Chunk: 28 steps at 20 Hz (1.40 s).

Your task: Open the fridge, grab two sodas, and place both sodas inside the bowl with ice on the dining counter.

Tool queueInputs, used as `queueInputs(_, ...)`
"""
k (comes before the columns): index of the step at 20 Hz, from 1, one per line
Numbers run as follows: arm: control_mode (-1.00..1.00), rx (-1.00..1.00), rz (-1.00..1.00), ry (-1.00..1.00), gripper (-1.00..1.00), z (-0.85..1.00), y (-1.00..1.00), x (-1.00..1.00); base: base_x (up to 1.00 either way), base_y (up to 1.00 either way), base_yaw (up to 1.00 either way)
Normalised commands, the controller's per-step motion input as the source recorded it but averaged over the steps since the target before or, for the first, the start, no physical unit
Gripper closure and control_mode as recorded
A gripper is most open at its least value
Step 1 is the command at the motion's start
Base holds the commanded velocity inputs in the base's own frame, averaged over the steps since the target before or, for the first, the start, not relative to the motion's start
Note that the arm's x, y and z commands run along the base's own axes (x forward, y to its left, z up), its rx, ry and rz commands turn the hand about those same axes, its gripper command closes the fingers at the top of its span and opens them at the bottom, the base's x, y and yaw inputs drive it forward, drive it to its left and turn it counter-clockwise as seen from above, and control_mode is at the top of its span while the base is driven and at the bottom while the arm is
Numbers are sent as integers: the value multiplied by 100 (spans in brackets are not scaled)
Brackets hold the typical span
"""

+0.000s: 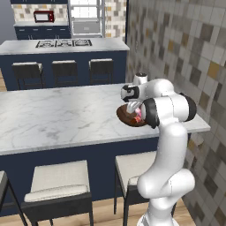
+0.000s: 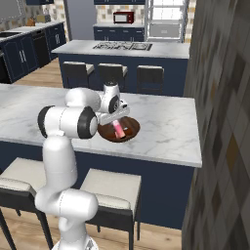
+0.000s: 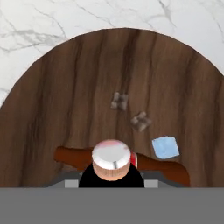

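The white arm reaches over the near edge of the marble tabletop [image 1: 66, 119], and its pincer [image 2: 117, 123] hangs just above the wooden bowl [image 2: 131, 131], which sits near the tabletop's right end, close to the tiled wall [image 1: 185, 53]. The pincer is pinching the pink soda [image 2: 118, 129]: from the right base camera the bottle shows slanting down from the fingers into the bowl. Looking along the hand, I see that bottle end-on, its far end pointing down toward the bowl's floor and the pale rounded end nearest the camera between the fingertips.

Under it the brown soda [image 3: 170, 169] lies on its side across the bowl's bottom (a bit of red label peeks out beside the pink bottle). Three ice cubes rest on the wood: a pale blue one [image 3: 165, 147] just beside the brown bottle, and two greyish ones [image 3: 119, 101] a little farther in.

Cushioned stools [image 1: 59, 181] stand tucked under the near side. Beyond is a second navy island with a stovetop [image 1: 64, 43], and a red microwave [image 1: 44, 16] sits at the back.
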Motion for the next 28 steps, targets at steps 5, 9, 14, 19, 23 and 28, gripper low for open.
queueInputs(5,-100,0,6,-1,100,-23,0,17,0,0,0)
queueInputs(9,-100,0,7,-1,100,-19,0,19,0,0,0)
queueInputs(14,-100,0,6,-1,-100,-18,0,20,0,0,0)
queueInputs(19,-100,0,10,-10,-100,-2,0,-4,0,0,0)
queueInputs(23,-100,-1,8,-21,-100,24,-2,-28,0,0,0)
queueInputs(28,-100,-1,6,-25,-100,40,-15,-37,0,0,0)
